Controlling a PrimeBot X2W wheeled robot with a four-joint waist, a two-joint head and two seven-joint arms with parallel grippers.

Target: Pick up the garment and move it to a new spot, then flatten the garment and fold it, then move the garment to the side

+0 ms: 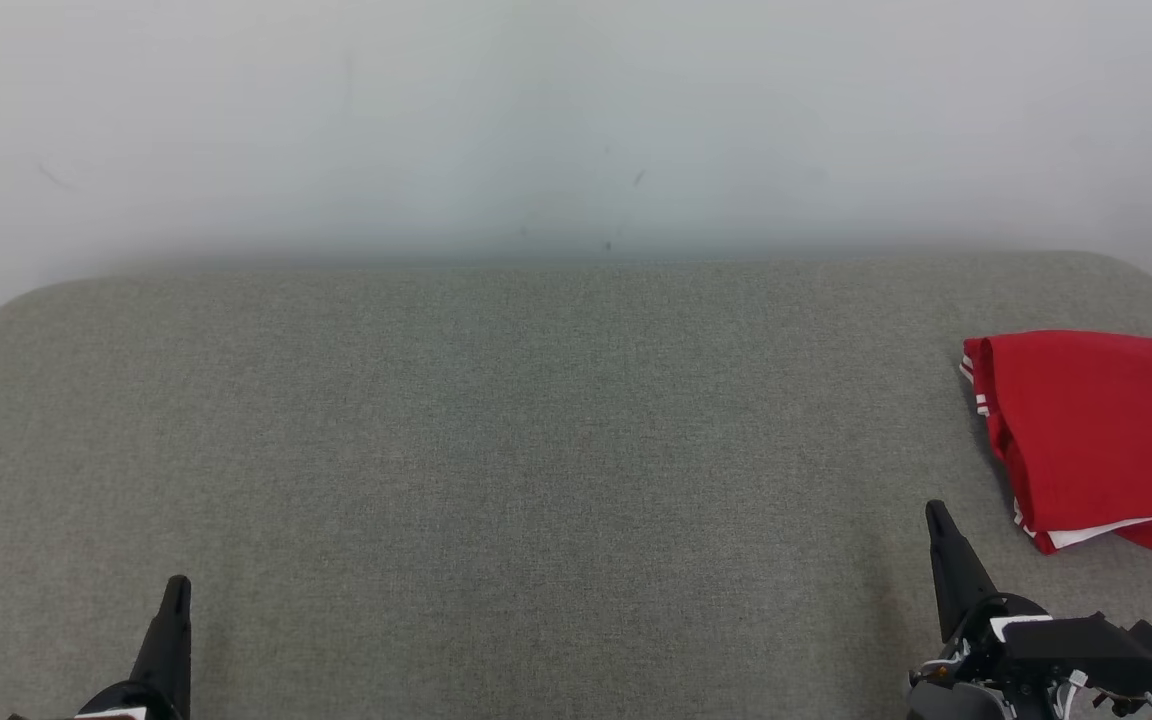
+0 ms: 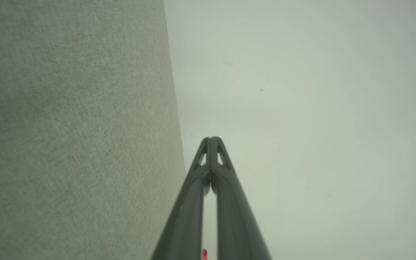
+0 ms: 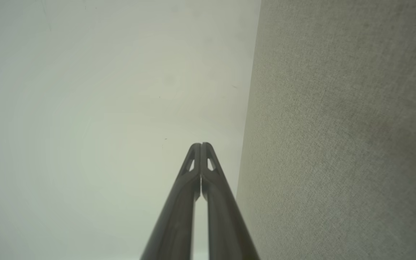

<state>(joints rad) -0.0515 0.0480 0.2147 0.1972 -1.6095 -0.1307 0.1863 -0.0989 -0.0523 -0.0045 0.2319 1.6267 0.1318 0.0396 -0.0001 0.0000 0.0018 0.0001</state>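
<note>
The garment [image 1: 1101, 435] is a red jersey with white trim and dark numerals, folded and lying at the right edge of the grey cushioned surface [image 1: 536, 450] in the head view. My right gripper [image 1: 936, 512] stands at the lower right, shut and empty, a short way to the near left of the garment and apart from it. My left gripper [image 1: 177, 585] is at the lower left, also shut and empty, far from the garment. In each wrist view the fingertips meet: left gripper [image 2: 211, 139], right gripper [image 3: 201, 145]. A sliver of red [image 2: 204, 254] shows between the left fingers' bases.
A pale wall [image 1: 576, 120] rises behind the grey surface, whose far corners are rounded. The wrist views show the grey fabric [image 2: 70, 137] [image 3: 345, 144] on one side and the pale wall on the other.
</note>
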